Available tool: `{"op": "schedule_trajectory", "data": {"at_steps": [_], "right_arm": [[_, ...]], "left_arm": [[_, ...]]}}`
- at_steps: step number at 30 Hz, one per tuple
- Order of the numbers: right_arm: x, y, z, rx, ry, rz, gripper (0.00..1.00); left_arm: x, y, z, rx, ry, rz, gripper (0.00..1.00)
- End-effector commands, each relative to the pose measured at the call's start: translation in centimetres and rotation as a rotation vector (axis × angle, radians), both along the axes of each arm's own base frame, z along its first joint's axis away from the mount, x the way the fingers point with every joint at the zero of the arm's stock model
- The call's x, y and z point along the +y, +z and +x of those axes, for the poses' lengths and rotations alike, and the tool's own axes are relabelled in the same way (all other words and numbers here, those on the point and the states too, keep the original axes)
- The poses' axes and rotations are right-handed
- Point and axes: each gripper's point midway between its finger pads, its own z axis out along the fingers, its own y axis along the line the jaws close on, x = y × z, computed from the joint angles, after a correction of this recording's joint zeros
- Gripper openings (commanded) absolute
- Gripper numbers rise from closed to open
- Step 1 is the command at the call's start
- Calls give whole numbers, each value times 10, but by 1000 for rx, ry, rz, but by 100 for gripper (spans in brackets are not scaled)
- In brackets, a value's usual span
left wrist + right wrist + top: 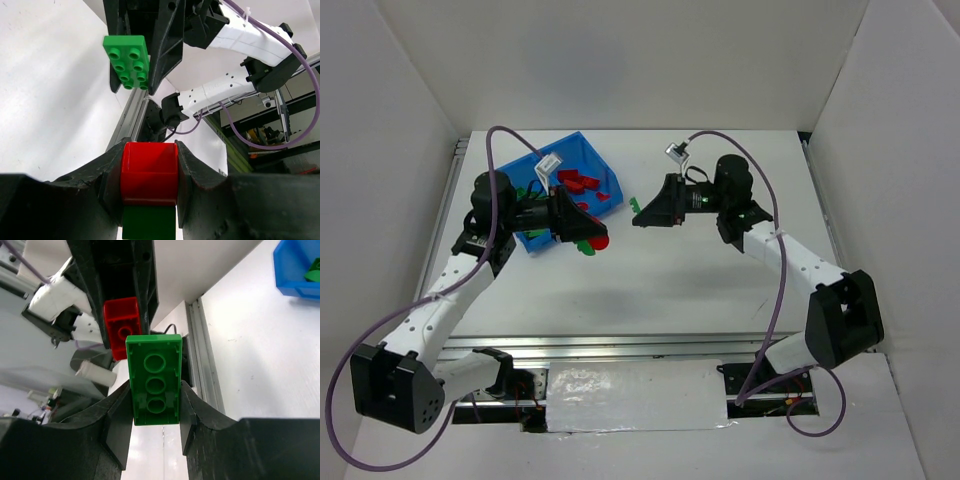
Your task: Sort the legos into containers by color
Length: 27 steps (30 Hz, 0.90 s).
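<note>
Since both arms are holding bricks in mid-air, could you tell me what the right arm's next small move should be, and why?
Probably carry the right gripper toward the blue bin's side holding green pieces: it is shut on a green brick, held apart from the red brick in the left gripper.

So the whole thing sits on a flat white tabletop [650,290], matte and evenly lit, with just a few soft grey shadows on it. Plain white panel walls [640,60] box the tabletop in at the back, left and right. A silver aluminium rail [620,345] runs along the tabletop's near edge, and a second rail [453,185] goes up its left edge. A crinkly white sheet [635,395] lies just in front of the near rail. Off beyond the tabletop there's a cluttered dark shelf [270,137], too blurry to make out.
</note>
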Motion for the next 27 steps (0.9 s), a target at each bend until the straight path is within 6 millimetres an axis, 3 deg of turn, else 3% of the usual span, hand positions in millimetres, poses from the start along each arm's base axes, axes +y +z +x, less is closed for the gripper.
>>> {"op": "schedule_trajectory", "data": {"at_steps": [1, 2, 3, 4, 5, 6, 7, 8, 9, 10, 11, 12, 15, 16, 19, 23, 27], "right_arm": [[5, 8, 30, -53, -158, -17, 0], [7, -11, 37, 21, -200, -101, 0], [12, -21, 47, -20, -240, -164, 0], [20, -21, 72, -31, -307, -205, 0], [17, -40, 95, 1, -428, -297, 0], [27, -48, 116, 11, -478, -330, 0], [28, -56, 131, 23, -537, -357, 0], [29, -62, 147, 24, -593, -383, 0], [43, -69, 166, 32, -614, -402, 2], [50, -70, 179, 23, -627, -415, 3], [54, -81, 184, 40, -630, -467, 2], [69, -76, 204, 6, -629, -470, 0], [88, -69, 210, -19, -628, -464, 0], [100, -57, 206, -48, -614, -414, 0], [134, -60, 179, -74, -517, -410, 0], [190, -77, 172, -105, -445, -440, 1], [220, -84, 168, -126, -453, -428, 13]], "left_arm": [[4, 19, -4, -73, 0, -5, 0], [8, 21, 1, -82, 28, 5, 0], [13, 24, 3, -85, 68, 20, 0], [20, 35, 18, -103, 177, 45, 0], [32, 21, 25, -39, 261, 118, 0], [42, 17, 34, -13, 352, 167, 0], [60, 27, 52, -22, 516, 222, 0], [73, 14, 51, 48, 579, 290, 0], [84, 13, 55, 78, 653, 326, 0], [95, 24, 57, 77, 723, 344, 0], [116, 14, 59, 139, 838, 406, 0], [124, 19, 57, 141, 883, 414, 0], [138, 40, 49, 105, 951, 410, 0], [149, 42, 49, 114, 1019, 424, 0], [166, 51, 36, 132, 1100, 446, 0], [164, 68, 25, 106, 1098, 404, 0], [157, 74, 21, 99, 1055, 387, 0]]}}
